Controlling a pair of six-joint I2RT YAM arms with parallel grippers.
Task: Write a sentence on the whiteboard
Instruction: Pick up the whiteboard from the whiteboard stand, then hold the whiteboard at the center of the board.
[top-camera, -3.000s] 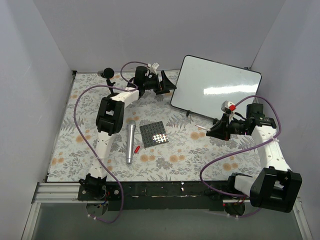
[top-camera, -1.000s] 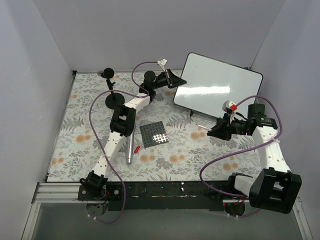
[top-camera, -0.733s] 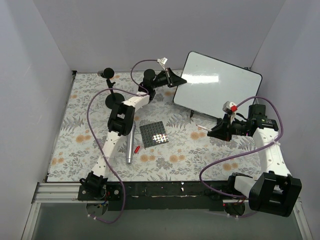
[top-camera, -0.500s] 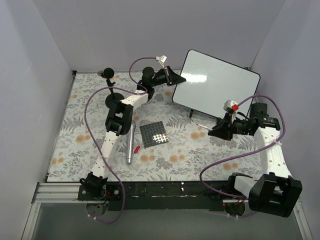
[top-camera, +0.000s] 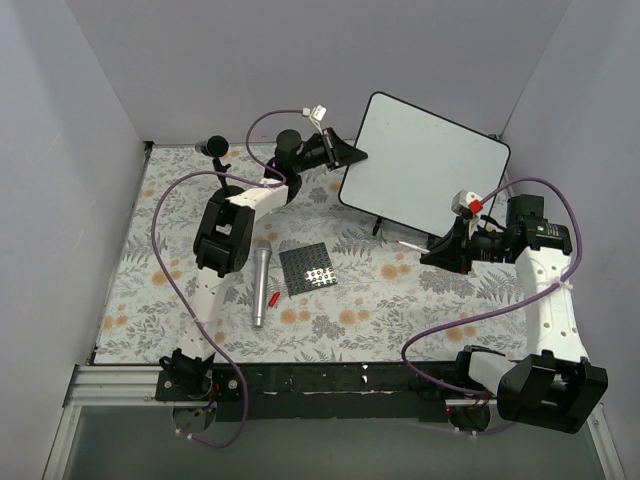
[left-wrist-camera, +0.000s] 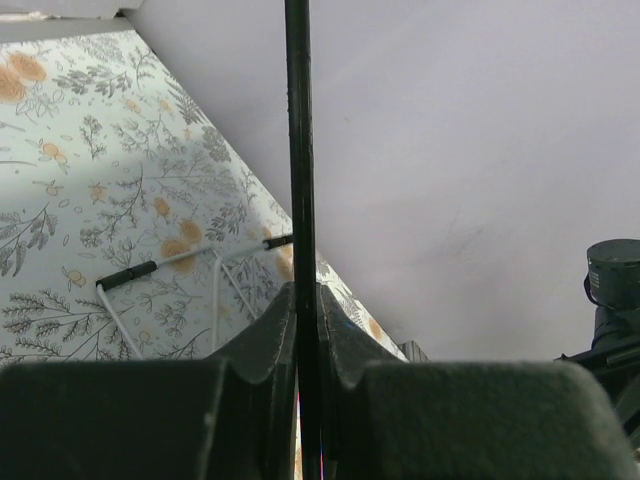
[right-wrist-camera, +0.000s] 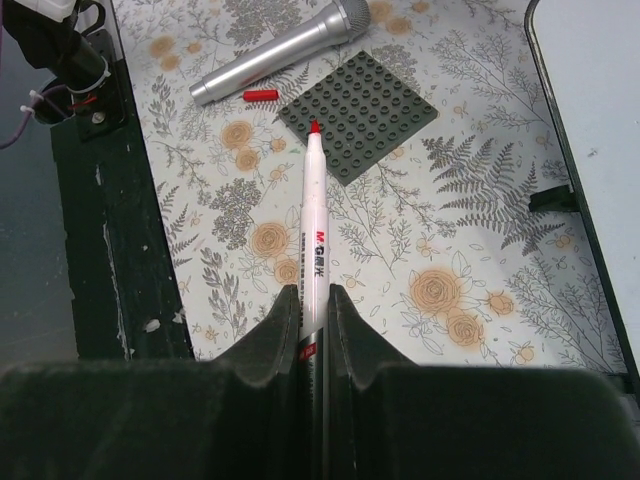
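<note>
At the far right of the floral surface (top-camera: 150, 250), whiteboard (top-camera: 425, 165) standing tilted, its left edge clenched in the left pincer (top-camera: 348, 157), microphone (top-camera: 260, 285) and studded plate (top-camera: 308, 267) mid-surface, right pincer (top-camera: 432, 252) grasping a red-tipped marker (right-wrist-camera: 314, 220) near the board, red cap (top-camera: 272, 298) beside the microphone

Count of items on the floral table. whiteboard (top-camera: 425, 165): 1. marker (right-wrist-camera: 314, 235), white barrel with red tip: 1. Loose red cap (top-camera: 272, 298): 1. Silver microphone (top-camera: 261, 285): 1. Dark studded plate (top-camera: 308, 267), square: 1. Black ball-topped stand (top-camera: 214, 146), far left corner: 1. Arms: 2, one gripper each, i.e. left gripper (top-camera: 352, 156) and right gripper (right-wrist-camera: 313, 300). Purple cables: 2, one per arm.
</note>
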